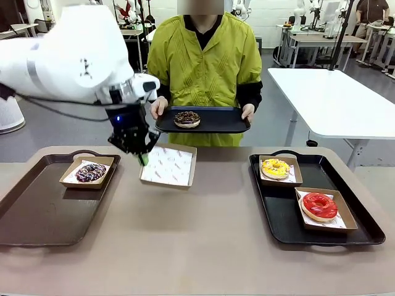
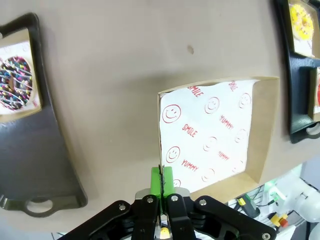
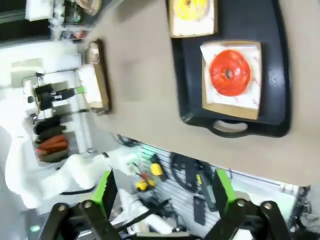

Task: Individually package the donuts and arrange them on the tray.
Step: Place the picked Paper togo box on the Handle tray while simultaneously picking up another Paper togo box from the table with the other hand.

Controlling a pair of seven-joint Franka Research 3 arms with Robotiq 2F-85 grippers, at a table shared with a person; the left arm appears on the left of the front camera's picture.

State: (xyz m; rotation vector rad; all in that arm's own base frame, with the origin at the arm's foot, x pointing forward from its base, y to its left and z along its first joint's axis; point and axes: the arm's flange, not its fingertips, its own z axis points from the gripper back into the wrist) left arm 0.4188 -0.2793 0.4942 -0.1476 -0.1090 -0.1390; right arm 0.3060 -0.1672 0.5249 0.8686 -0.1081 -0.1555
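Note:
My left gripper [image 1: 143,158] [image 2: 161,181] is shut, its green pads pinching the left wall of an empty paper-lined box [image 1: 168,165] [image 2: 215,135] that is held up above the table. A chocolate sprinkled donut [image 1: 91,172] [image 2: 15,82] sits boxed on the brown tray [image 1: 37,216]. The yellow donut [image 1: 275,168] [image 3: 192,10] and the red donut [image 1: 320,205] [image 3: 229,72] sit boxed on the black tray [image 1: 278,228]. A person holds a small black tray [image 1: 225,120] carrying a dark drizzled donut [image 1: 187,119]. My right gripper [image 3: 165,195] is open, high up and off to the side of the black tray.
The person stands at the table's far edge, both hands on the small tray. The brown tray has bare room in front of its box. Bare tabletop spans the middle and front. A white table [image 1: 333,98] stands behind at the right.

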